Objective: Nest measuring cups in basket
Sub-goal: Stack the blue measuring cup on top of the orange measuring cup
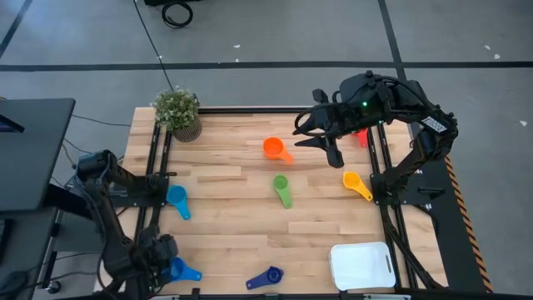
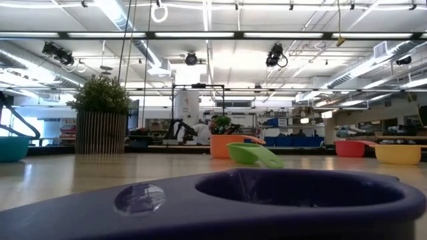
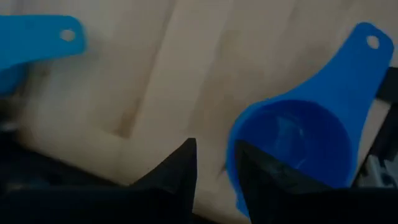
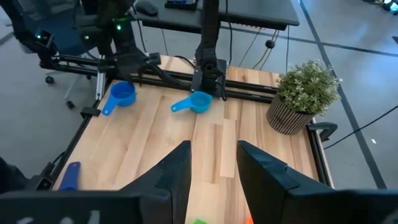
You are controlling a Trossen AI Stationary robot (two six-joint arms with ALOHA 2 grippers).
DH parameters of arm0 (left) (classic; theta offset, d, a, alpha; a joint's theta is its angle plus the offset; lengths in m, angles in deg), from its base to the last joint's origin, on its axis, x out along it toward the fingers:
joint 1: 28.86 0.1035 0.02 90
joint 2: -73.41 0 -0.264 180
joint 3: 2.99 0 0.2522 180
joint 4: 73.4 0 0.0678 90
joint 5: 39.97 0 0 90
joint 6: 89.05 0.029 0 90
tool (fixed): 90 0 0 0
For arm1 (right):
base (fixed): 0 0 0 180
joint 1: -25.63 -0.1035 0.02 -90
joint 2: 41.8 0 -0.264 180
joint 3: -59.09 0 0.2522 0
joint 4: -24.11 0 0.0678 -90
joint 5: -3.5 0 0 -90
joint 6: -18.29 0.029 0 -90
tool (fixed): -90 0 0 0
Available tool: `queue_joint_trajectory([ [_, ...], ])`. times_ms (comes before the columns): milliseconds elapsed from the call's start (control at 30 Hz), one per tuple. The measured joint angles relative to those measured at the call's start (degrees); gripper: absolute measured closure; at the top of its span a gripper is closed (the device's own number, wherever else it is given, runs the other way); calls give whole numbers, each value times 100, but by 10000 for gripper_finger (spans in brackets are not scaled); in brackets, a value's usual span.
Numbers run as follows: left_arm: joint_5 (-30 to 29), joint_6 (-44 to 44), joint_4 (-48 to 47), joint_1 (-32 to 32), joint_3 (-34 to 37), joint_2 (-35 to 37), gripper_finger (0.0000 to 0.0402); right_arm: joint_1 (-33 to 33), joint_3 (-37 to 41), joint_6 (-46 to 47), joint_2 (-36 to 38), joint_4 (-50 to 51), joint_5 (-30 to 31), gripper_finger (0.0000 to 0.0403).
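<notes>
A blue measuring cup stands on the table near its front left corner. My left gripper is open and points down at it from above. Both fingers are still above the cup, on the side away from the handle. A light blue cup, dark blue cup, green cup, orange cup and yellow cup lie spread over the table. A red cup is partly hidden by my right arm. The white basket sits at the front right. My right gripper hangs open high over the far side. My left gripper is moving above the blue cup's wall opposite the handle, coming from above and pointing down. Neither finger is inside the bowl yet. The finger on the outer side does not touch the wall. Whether the other finger touches the wall I cannot tell. The cup stands upright on the table.
A potted plant stands at the far left corner. Black frame rails run along the table's left and right sides. Bare wood lies between the cups in the middle and front of the table.
</notes>
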Motion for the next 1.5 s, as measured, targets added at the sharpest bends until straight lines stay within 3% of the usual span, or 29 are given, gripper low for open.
queue_joint_trajectory([
  [167,253,368,780,29,263,0,285,-19,0,-2,0,0,0,267],
  [433,259,796,753,37,324,2,285,-19,0,-2,-2,0,13,267],
  [1067,491,765,822,37,324,-465,286,-19,0,-4,-4,0,17,267],
  [1200,491,750,859,37,324,-495,313,-19,0,-3,-4,0,17,267],
  [1367,491,410,925,37,317,-492,386,-19,0,-2,-4,0,17,267],
  [1500,491,-134,970,37,310,-487,389,-19,0,-2,-4,0,28,267],
])
